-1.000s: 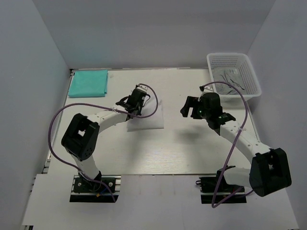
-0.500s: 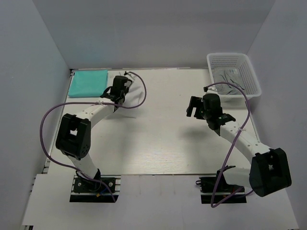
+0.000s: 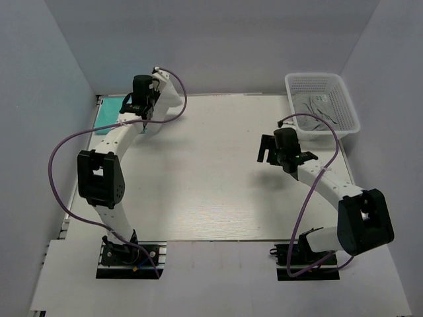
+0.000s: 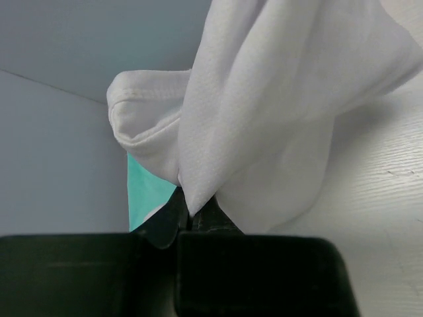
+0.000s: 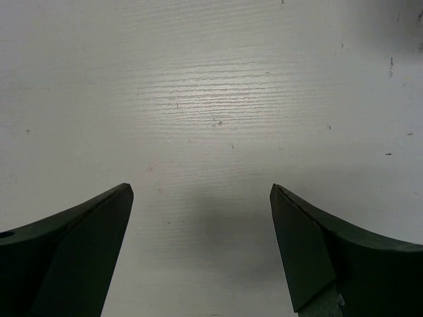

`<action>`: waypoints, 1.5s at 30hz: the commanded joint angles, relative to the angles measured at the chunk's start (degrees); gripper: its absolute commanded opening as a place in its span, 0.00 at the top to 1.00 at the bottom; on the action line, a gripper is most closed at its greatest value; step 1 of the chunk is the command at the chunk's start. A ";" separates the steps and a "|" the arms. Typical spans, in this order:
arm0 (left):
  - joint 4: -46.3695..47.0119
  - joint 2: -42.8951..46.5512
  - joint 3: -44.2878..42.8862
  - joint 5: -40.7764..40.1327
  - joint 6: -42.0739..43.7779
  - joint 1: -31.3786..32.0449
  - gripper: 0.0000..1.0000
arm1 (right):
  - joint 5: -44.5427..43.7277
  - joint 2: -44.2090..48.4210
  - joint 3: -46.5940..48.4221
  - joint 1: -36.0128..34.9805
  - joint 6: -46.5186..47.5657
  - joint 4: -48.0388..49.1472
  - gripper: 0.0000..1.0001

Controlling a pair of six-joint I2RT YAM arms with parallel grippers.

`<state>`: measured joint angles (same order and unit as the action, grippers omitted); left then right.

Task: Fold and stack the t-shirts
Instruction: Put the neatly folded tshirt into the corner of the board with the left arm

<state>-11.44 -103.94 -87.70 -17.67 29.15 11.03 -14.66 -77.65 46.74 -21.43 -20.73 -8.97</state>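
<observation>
A white t-shirt (image 3: 166, 99), folded, hangs in the air at the back left, and my left gripper (image 3: 143, 105) is shut on its edge. In the left wrist view the white t-shirt (image 4: 264, 119) drapes away from the pinched left gripper (image 4: 188, 221), and the teal t-shirt (image 4: 142, 191) shows underneath. The teal t-shirt (image 3: 107, 116) lies folded flat in the back left corner, partly hidden by the left arm. My right gripper (image 3: 266, 148) hovers over bare table at the right; the right gripper (image 5: 201, 191) is open with nothing between its fingers.
A white mesh basket (image 3: 322, 82) stands at the back right corner with grey cloth inside. Grey walls close in the table at the back and both sides. Purple cables loop off both arms.
My left gripper has carried the white t-shirt from the table's middle up and back to the left, over the teal t-shirt. The right arm has barely shifted.
</observation>
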 commanded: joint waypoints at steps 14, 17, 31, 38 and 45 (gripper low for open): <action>-14.84 -10.93 -21.28 8.35 -6.55 -9.09 1.00 | 2.96 -6.02 6.96 0.07 -1.77 0.80 0.10; -17.29 -14.18 -24.53 9.58 -9.19 -11.55 1.00 | 3.84 -7.43 7.75 0.16 -1.94 0.71 0.10; -23.71 -26.74 -36.04 26.09 -15.08 -24.99 1.00 | 8.76 -16.57 16.09 -0.10 -2.73 -1.48 0.10; -29.59 -39.47 -50.34 31.73 -26.57 -30.27 1.00 | 10.52 -20.34 19.26 -0.19 -2.91 -3.94 0.10; -24.24 -35.02 -44.66 32.71 -40.39 -33.53 0.34 | 11.93 -21.76 20.23 -0.19 -3.26 -4.65 0.10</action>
<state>-37.82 -145.60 -132.92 12.88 -3.36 -21.30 -4.12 -99.09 64.42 -21.45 -23.59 -12.88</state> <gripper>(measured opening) 0.628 0.901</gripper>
